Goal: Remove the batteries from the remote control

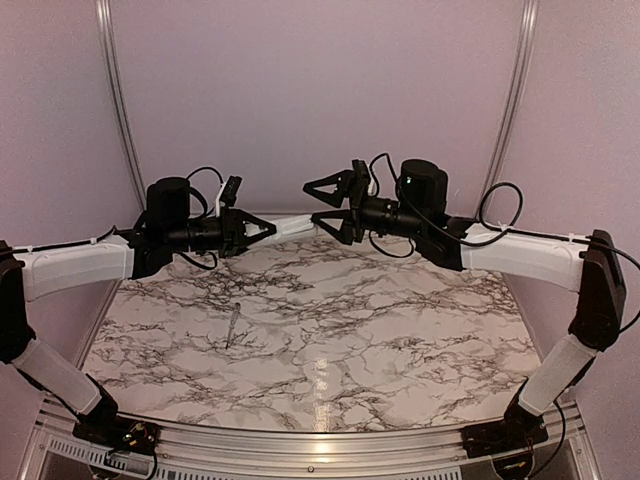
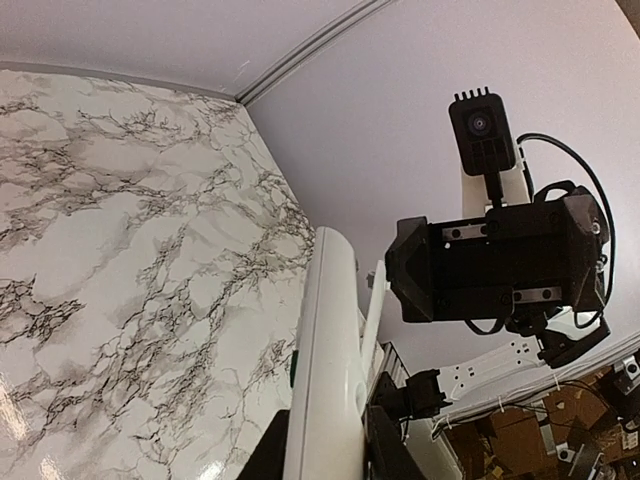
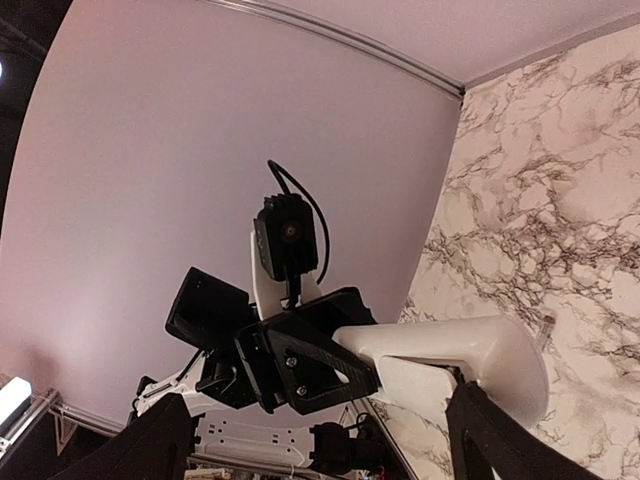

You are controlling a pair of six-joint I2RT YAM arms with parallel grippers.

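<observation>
Hovering well above the marbled desk (image 1: 400,330) with both arms raised and facing each other near the back wall. Clenching the left fingers (image 1: 258,224) on one end of the remote control (image 1: 292,224), a slim white bar held roughly level in the air and pointing toward the other arm. Spreading the right fingers (image 1: 326,187) wide, released and gripping nothing, with one fingertip at the remote's lifted battery cover and the other clear of the remote. Leaving the thin silvery tool (image 1: 233,326) lying on the desk, well apart from both arms. Showing no batteries anywhere: probably sitting inside the remote, with the compartment cover lifted. Risking a slipped or twisted remote if the right fingers are pushing on the free end while only one end is pinched. Risking, too, loose batteries dropping and rolling off the desk edge with the compartment opening this high up.
</observation>
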